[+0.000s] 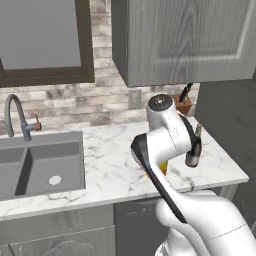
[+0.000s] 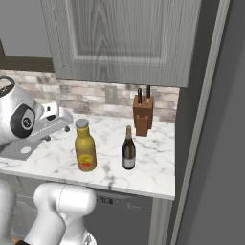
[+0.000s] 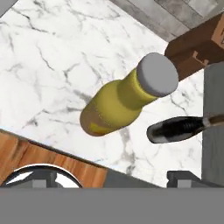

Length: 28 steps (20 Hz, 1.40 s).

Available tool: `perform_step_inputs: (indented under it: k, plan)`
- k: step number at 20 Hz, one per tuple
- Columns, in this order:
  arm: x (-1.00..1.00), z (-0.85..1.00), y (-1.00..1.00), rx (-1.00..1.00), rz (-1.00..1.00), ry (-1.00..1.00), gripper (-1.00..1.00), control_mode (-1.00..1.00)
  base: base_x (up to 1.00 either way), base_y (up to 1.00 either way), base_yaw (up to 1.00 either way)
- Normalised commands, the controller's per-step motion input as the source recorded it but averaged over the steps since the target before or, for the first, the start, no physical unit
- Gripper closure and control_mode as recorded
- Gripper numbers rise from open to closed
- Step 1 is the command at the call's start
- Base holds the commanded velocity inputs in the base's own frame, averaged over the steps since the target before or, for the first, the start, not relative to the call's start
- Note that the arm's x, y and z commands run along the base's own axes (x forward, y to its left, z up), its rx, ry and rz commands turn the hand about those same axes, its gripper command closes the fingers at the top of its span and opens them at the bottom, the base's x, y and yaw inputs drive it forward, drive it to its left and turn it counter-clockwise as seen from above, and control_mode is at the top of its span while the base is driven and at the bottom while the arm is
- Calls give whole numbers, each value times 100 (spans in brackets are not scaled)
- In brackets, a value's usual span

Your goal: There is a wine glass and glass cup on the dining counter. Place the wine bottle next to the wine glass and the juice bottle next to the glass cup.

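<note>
The juice bottle (image 2: pixel 85 146), yellow-orange with a pale cap, stands upright on the marble counter (image 2: pixel 153 143) beside the sink. The dark wine bottle (image 2: pixel 128 149) stands just to its right, apart from it. In the hand view the juice bottle (image 3: pixel 120 103) lies near the centre and the wine bottle (image 3: pixel 177 129) is further right. My gripper (image 3: pixel 114 177) hovers above and in front of the juice bottle, open, with nothing between its fingers. In the left base view my arm covers most of the juice bottle; the wine bottle (image 1: pixel 194 147) shows beside it. The wine glass, glass cup and dining counter are out of view.
A wooden knife block (image 2: pixel 142 117) stands behind the bottles against the tiled wall. A grey sink (image 1: pixel 40 165) with a faucet (image 1: pixel 17 117) lies to the left. A wall cabinet (image 2: pixel 124 38) hangs overhead, and a tall dark panel (image 2: pixel 210 119) bounds the counter's right end.
</note>
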Motion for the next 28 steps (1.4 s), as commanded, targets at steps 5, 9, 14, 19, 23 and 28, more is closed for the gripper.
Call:
perform_step_inputs:
  k: [5, 9, 14, 19, 23, 28]
  plan:
    - [1, -13, 45, -59, 41, 28, -100, -100, 0, 0, 0]
    - [0, -16, 24, -51, 44, 30, -100, -100, 0, 0, 0]
    - [1, -24, 2, -37, 38, 26, -100, -100, 0, 0, 0]
    - [20, -23, 0, -31, 27, 33, -100, -100, 0, 0, 0]
    - [34, -8, 0, -23, 21, 35, -100, -100, 0, 0, 0]
    - [45, 0, 0, -12, 12, 34, -100, -100, 0, 0, 0]
